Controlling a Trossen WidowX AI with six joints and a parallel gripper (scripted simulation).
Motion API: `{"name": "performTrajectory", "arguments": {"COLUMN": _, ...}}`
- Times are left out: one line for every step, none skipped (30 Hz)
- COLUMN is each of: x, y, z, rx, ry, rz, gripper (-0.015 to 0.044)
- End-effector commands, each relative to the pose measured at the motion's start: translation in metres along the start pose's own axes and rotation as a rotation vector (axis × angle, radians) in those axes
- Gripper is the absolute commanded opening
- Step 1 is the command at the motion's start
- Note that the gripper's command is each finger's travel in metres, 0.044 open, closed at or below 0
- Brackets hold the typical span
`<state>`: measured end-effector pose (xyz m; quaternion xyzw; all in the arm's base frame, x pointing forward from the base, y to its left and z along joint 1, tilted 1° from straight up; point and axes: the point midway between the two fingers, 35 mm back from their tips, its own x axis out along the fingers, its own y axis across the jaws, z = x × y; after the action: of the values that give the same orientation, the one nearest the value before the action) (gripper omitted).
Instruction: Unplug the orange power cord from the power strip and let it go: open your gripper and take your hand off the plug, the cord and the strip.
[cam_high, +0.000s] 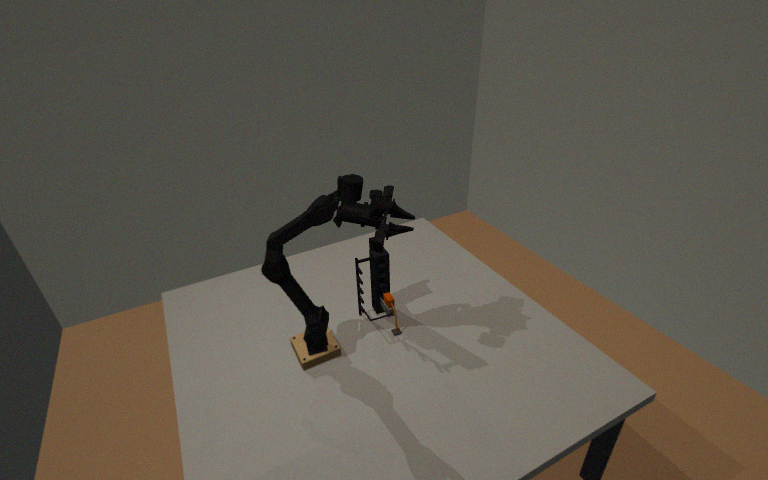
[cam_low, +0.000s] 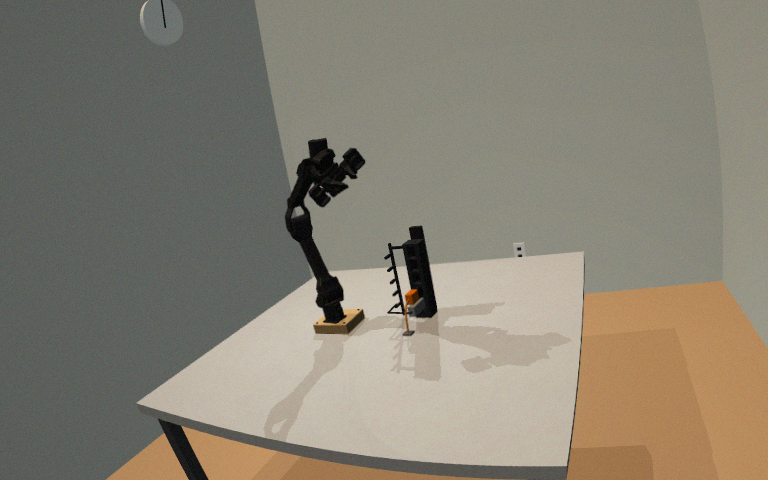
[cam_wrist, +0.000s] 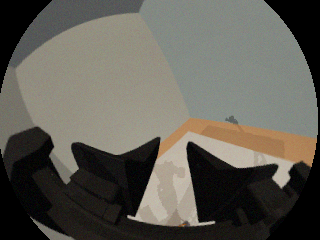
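The black power strip (cam_high: 380, 277) (cam_low: 428, 288) stands upright on the table. The orange plug (cam_high: 388, 299) (cam_low: 412, 296) sits at the lower end of the strip's front, above a small grey block. Its orange cord (cam_high: 395, 318) (cam_low: 406, 322) runs down to a small dark pad on the table. My gripper (cam_high: 414, 223) (cam_wrist: 173, 142) is partly open with nothing between its fingers. It is in the air, higher than the strip's top, well above the plug. In the wrist view only a tiny orange speck shows at the bottom edge; the contact between plug and outlet is too small to tell.
A thin black rack (cam_high: 359, 285) (cam_low: 395, 274) with several short pegs stands beside the strip, on the side toward my arm's wooden base (cam_high: 308, 360) (cam_low: 356, 323). All stand on the pale table (cam_high: 254, 413) (cam_low: 481, 418). A wall outlet (cam_low: 519, 249) is behind.
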<state>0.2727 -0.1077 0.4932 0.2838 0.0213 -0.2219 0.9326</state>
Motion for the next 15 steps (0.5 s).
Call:
{"name": "performTrajectory", "arguments": {"x": 0.031, "y": -0.006, "z": -0.045, "rx": 0.083, "ry": 0.160, "rz": -0.043, "gripper": 0.0160}}
{"name": "performTrajectory", "arguments": {"x": 0.039, "y": -0.008, "z": -0.059, "rx": 0.107, "ry": 0.205, "rz": -0.060, "gripper": 0.0160}}
{"name": "performTrajectory", "arguments": {"x": 0.045, "y": -0.010, "z": -0.073, "rx": 0.131, "ry": 0.249, "rz": -0.078, "gripper": 0.0160}}
{"name": "performTrajectory", "arguments": {"x": 0.051, "y": -0.012, "z": -0.087, "rx": 0.154, "ry": 0.292, "rz": -0.099, "gripper": 0.0160}}
{"name": "performTrajectory", "arguments": {"x": 0.057, "y": -0.014, "z": -0.103, "rx": 0.180, "ry": 0.340, "rz": -0.123, "gripper": 0.0160}}
{"name": "performTrajectory", "arguments": {"x": 0.063, "y": -0.017, "z": -0.119, "rx": 0.205, "ry": 0.388, "rz": -0.151, "gripper": 0.0160}}
{"name": "performTrajectory", "arguments": {"x": 0.068, "y": -0.019, "z": -0.136, "rx": 0.230, "ry": 0.435, "rz": -0.181, "gripper": 0.0160}}
{"name": "performTrajectory", "arguments": {"x": 0.071, "y": -0.022, "z": -0.152, "rx": 0.254, "ry": 0.481, "rz": -0.213, "gripper": 0.0160}}
{"name": "performTrajectory", "arguments": {"x": 0.074, "y": -0.025, "z": -0.169, "rx": 0.276, "ry": 0.526, "rz": -0.247, "gripper": 0.0160}}
{"name": "performTrajectory", "arguments": {"x": 0.076, "y": -0.028, "z": -0.185, "rx": 0.297, "ry": 0.569, "rz": -0.283, "gripper": 0.0160}}
{"name": "performTrajectory", "arguments": {"x": 0.078, "y": -0.031, "z": -0.201, "rx": 0.317, "ry": 0.611, "rz": -0.322, "gripper": 0.0160}}
{"name": "performTrajectory", "arguments": {"x": 0.078, "y": -0.034, "z": -0.217, "rx": 0.336, "ry": 0.651, "rz": -0.362, "gripper": 0.0160}}
{"name": "performTrajectory", "arguments": {"x": 0.078, "y": -0.038, "z": -0.233, "rx": 0.353, "ry": 0.690, "rz": -0.405, "gripper": 0.0160}}
{"name": "performTrajectory", "arguments": {"x": 0.077, "y": -0.041, "z": -0.248, "rx": 0.369, "ry": 0.726, "rz": -0.449, "gripper": 0.0160}}
{"name": "performTrajectory", "arguments": {"x": 0.075, "y": -0.045, "z": -0.265, "rx": 0.384, "ry": 0.763, "rz": -0.499, "gripper": 0.0160}}
